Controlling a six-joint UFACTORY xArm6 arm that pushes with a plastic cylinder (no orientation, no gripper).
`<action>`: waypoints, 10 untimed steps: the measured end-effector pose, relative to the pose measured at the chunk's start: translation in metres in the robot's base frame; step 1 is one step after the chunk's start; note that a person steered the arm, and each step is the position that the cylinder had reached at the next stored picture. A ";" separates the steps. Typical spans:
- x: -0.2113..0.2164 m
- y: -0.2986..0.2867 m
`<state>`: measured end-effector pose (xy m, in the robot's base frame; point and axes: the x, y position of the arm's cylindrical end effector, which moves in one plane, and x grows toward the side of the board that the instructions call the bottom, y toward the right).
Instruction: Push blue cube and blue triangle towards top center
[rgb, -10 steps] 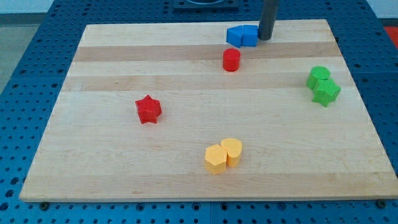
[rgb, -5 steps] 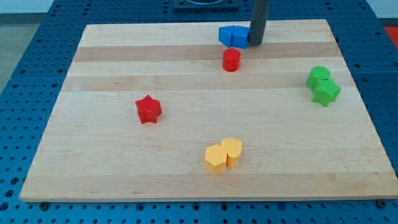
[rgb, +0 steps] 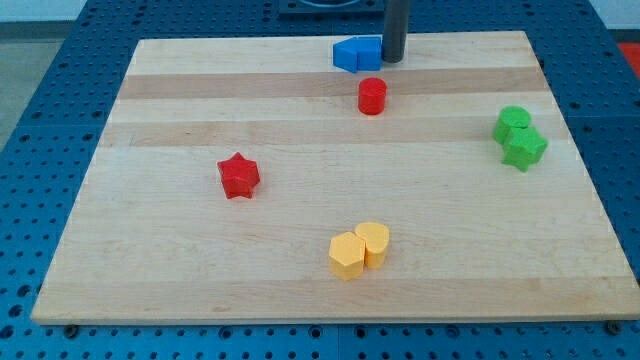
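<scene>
A blue cube (rgb: 369, 52) and a blue triangle (rgb: 346, 55) sit side by side, touching, near the top edge of the wooden board (rgb: 160, 220), a little right of its centre. The triangle is on the cube's left. My tip (rgb: 393, 60) stands against the cube's right side. The rod rises out of the view's top.
A red cylinder (rgb: 372, 96) stands just below the blue pair. A red star (rgb: 238, 175) lies left of centre. Two yellow blocks (rgb: 358, 249) touch near the bottom centre. Two green blocks (rgb: 519, 137) touch at the right edge.
My tip has moved left along the top edge, pushing the blue cube and blue triangle left with it. The other blocks have not moved.
</scene>
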<state>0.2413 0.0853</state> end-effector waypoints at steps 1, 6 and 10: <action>0.000 -0.005; 0.005 -0.055; 0.037 -0.040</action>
